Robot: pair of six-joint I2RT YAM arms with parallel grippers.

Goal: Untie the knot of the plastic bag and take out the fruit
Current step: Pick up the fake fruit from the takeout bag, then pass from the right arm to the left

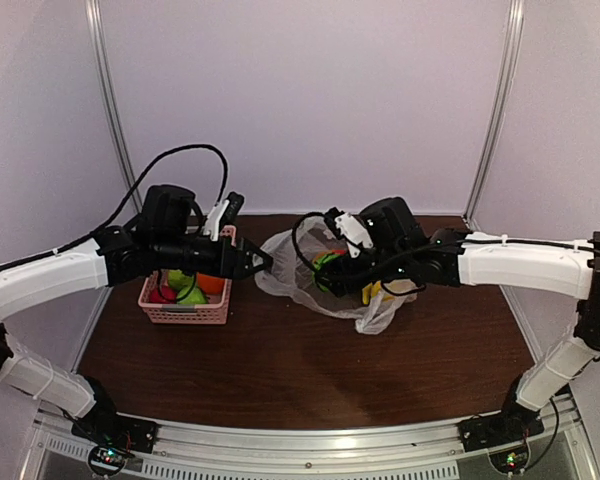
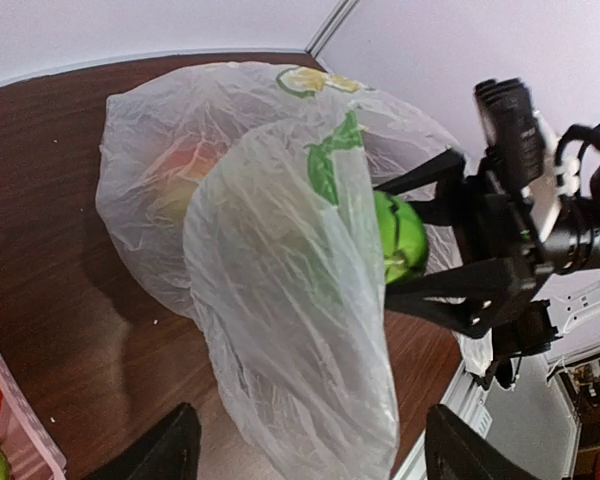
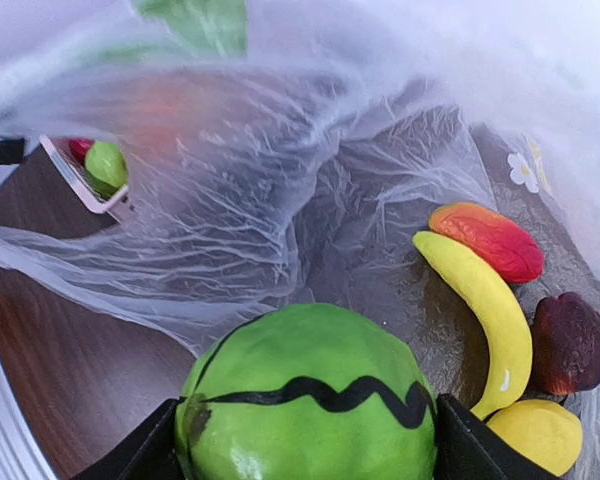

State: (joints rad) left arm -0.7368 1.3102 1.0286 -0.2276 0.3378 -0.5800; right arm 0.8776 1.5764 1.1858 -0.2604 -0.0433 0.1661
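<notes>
The clear plastic bag (image 1: pixel 280 262) lies open at the table's middle back, and no knot shows on it. My right gripper (image 3: pixel 305 450) is inside the bag's mouth, shut on a green ball with a black wavy line (image 3: pixel 310 400), one of the fruit. More fruit lies in the bag: a yellow banana (image 3: pixel 485 300), a red-orange piece (image 3: pixel 490 240), a dark red round one (image 3: pixel 570 345) and a yellow piece (image 3: pixel 535 430). My left gripper (image 2: pixel 315 455) is open at the bag's left side. A loose flap of film (image 2: pixel 280 300) stands between its spread fingers.
A pink slotted basket (image 1: pixel 185 312) with green, orange and red fruit sits left of the bag, under my left arm. Grey walls close the table at the back and sides. A metal rail runs along the near edge.
</notes>
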